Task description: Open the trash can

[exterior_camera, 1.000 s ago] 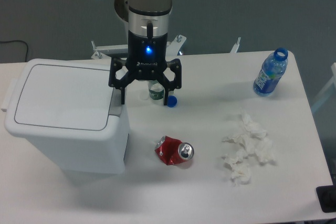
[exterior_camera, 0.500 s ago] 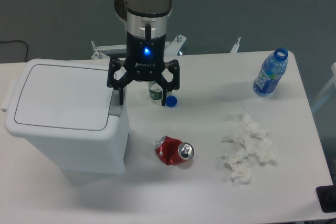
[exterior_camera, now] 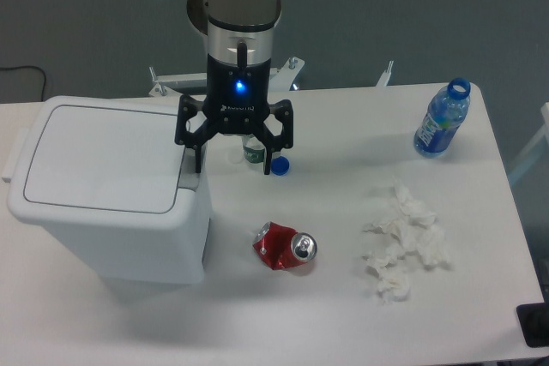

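The trash can (exterior_camera: pixel 107 190) is a large boxy white bin at the left of the table, its flat lid (exterior_camera: pixel 101 155) shut, with a grey tab (exterior_camera: pixel 188 176) on its right edge. My gripper (exterior_camera: pixel 232 168) hangs open just right of the bin, fingers spread wide. Its left fingertip (exterior_camera: pixel 198 164) is right above the grey tab at the lid's right edge; I cannot tell whether it touches. It holds nothing.
A crushed red soda can (exterior_camera: pixel 285 246) lies in front of the gripper. A small bottle (exterior_camera: pixel 254 152) and a blue cap (exterior_camera: pixel 280 164) sit behind the fingers. Crumpled white tissues (exterior_camera: pixel 403 242) lie at the right. A blue water bottle (exterior_camera: pixel 442 119) stands at the far right.
The gripper has hardly moved, still open. Nothing else has moved.
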